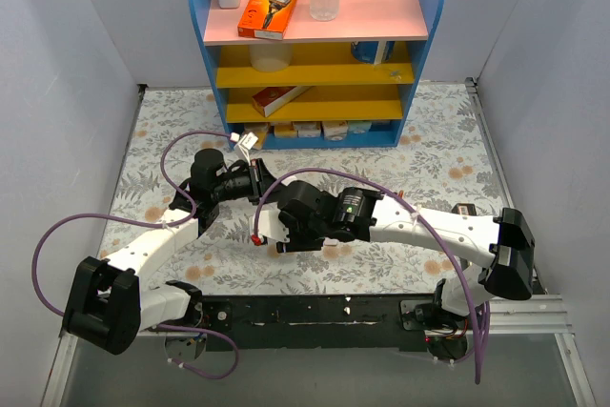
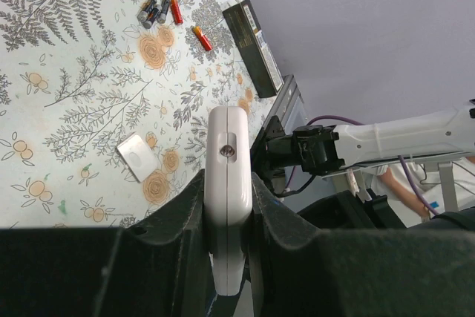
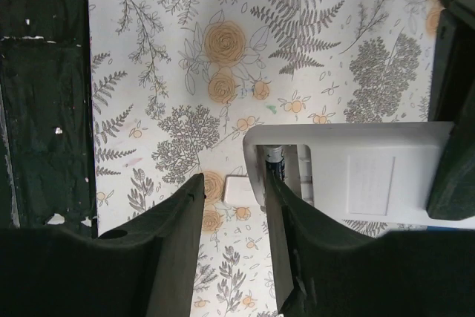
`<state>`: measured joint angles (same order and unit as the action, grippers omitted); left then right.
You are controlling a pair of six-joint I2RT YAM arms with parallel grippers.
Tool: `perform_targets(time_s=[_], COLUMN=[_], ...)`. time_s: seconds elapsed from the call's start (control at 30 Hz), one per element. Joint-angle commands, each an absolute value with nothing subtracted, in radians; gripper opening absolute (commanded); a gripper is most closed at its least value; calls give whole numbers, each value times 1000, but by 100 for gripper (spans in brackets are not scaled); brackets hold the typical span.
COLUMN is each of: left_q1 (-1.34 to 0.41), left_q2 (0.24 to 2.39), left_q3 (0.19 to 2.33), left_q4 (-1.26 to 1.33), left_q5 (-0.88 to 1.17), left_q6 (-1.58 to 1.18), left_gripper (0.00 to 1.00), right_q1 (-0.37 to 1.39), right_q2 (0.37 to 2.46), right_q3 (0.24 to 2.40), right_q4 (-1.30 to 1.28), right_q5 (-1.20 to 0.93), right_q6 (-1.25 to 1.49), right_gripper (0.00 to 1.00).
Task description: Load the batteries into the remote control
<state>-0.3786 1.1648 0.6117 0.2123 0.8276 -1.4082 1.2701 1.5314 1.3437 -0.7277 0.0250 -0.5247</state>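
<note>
My left gripper [image 2: 227, 180] is shut on the white remote control [image 2: 226, 146] and holds it edge-on above the table. In the right wrist view the remote's plain white back [image 3: 364, 176] faces the camera with its battery compartment open, and one dark battery [image 3: 276, 159] lies in it. My right gripper [image 3: 231, 183] is open, and its right finger [image 3: 297, 228] rests against that battery at the compartment's edge. Several loose batteries [image 2: 159, 11] lie on the floral table, with one more [image 2: 202, 38] beside them. The white battery cover [image 2: 137, 157] lies flat on the table and also shows in the right wrist view [image 3: 237, 189].
A long black box [image 2: 252, 46] lies near the table's edge by the loose batteries. A blue, pink and yellow shelf [image 1: 315, 45] with boxes and a bottle stands at the back. Both arms meet mid-table [image 1: 276, 207]. A black rail [image 1: 315, 312] runs along the near edge.
</note>
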Motion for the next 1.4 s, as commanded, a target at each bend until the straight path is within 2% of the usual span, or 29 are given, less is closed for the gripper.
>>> perform_targets(time_s=[0.0, 0.37, 0.67, 1.0, 1.2, 1.37], left_q1=[-373, -373, -373, -374, -374, -373], left_q2=[1134, 1169, 1178, 1201, 1215, 1212], left_q3=[615, 687, 712, 704, 715, 721], left_q4=[258, 192, 199, 238, 255, 258], left_q5=[819, 818, 838, 836, 834, 831], left_q6=[-1477, -1568, -1608, -1693, -1735, -1741], left_gripper=[0, 0, 0, 0, 0, 0], right_q1=[1275, 1236, 1226, 1224, 1224, 1224], right_q2=[1450, 1352, 1361, 1387, 1405, 1413], right_q3=[1319, 1200, 1218, 1243, 1253, 1259], right_q4=[-620, -503, -508, -511, -525, -541], right_q5=[40, -27, -43, -92, -110, -124], right_q6=[-512, -541, -561, -577, -586, -598], right_gripper=[50, 53, 52, 40, 37, 29])
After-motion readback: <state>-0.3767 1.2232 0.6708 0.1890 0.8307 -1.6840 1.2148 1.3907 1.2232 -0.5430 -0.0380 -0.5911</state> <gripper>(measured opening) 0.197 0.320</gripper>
